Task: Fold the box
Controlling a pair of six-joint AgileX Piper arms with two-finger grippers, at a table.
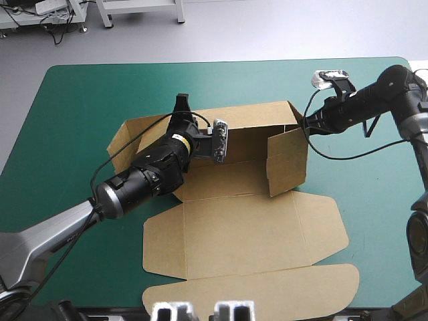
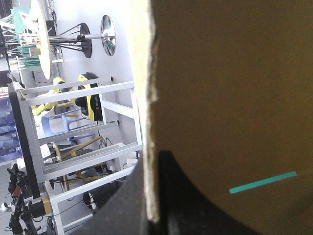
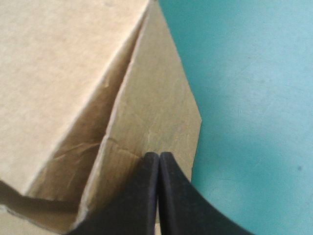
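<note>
The brown box [image 1: 234, 227] lies mid-table with its far wall and right wall [image 1: 287, 160] raised and its lid panels flat toward the near edge. My left gripper [image 1: 181, 101] is at the far wall's left part. In the left wrist view it [image 2: 154, 200] is shut on the box, the board's edge [image 2: 151, 98] running between the two black fingers. My right gripper [image 1: 303, 122] is at the box's far right corner. In the right wrist view it [image 3: 159, 155] is shut, its tip resting against a side flap [image 3: 156, 98], with no board between the fingers.
Teal-green cover [image 1: 80, 134] shows left, right and beyond the box. The outermost lid flap [image 1: 267, 291] reaches the table's near edge. A left flap [image 1: 124, 137] slants outward beside my left arm. A teal slit [image 2: 264, 182] shows through the board.
</note>
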